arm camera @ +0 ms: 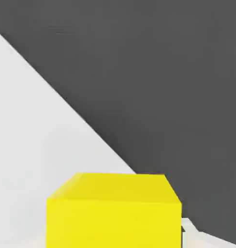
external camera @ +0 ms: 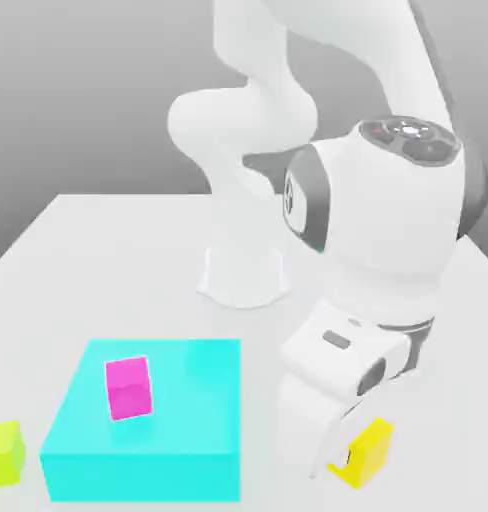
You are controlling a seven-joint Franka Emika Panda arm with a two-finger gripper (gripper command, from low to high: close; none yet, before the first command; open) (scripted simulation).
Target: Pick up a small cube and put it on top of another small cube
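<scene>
The small cube [external camera: 367, 455] is coloured plain golden yellow; the big block [external camera: 138, 470] is coloured cyan, the cube on it [external camera: 129, 388] magenta; lime yellow-green is seen on another cube [external camera: 3, 455]; the arm [external camera: 388, 200] is coloured white with grey patches.

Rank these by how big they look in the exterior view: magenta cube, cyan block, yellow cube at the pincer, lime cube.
1. Cyan block
2. Yellow cube, magenta cube and lime cube: too alike to rank; the lime one is cut off.
</scene>
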